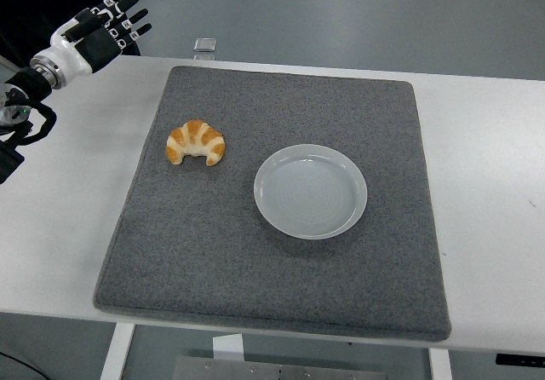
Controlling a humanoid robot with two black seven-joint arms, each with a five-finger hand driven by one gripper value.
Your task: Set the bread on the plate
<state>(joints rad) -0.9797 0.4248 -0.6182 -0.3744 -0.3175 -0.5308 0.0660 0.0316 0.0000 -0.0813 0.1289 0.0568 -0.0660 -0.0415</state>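
Observation:
A golden croissant [196,142] lies on the left part of a grey felt mat [213,252]. A pale blue-white plate [310,190] sits empty at the mat's middle, to the right of the croissant. My left hand [109,24] is raised at the far left corner of the table, well away from the croissant, with fingers spread and holding nothing. My right arm does not show.
The mat covers most of the white table [485,184]. A small clear object [204,48] stands at the table's far edge behind the mat. Bare table lies to the left and right of the mat.

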